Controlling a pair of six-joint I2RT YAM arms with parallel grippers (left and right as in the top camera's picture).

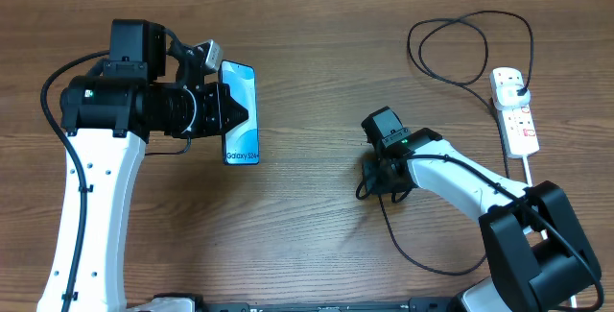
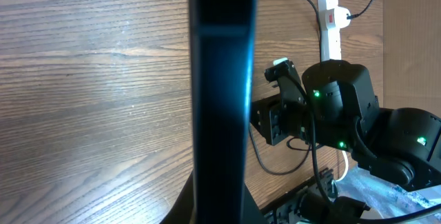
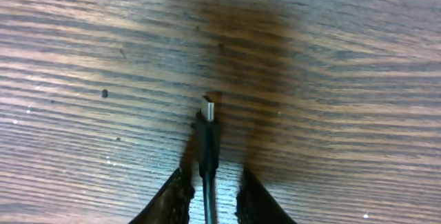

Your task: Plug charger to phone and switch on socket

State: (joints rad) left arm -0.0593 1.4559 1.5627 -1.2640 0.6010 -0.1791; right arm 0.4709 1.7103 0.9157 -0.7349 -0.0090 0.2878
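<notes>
Right wrist cam: the right gripper (image 3: 212,182) has its jaws narrow on either side of the charger cable (image 3: 208,141), with the connector tip (image 3: 209,104) poking out ahead over the wooden table (image 3: 344,79), though honestly I can't tell if they're actually pinching it. Overhead, the left gripper (image 1: 223,112) is clamped on the long edge of the phone (image 1: 242,101), screen facing up, well off to the left. The power strip (image 1: 516,120) lies by the far right edge with the cable's plug (image 1: 518,88) in it.
</notes>
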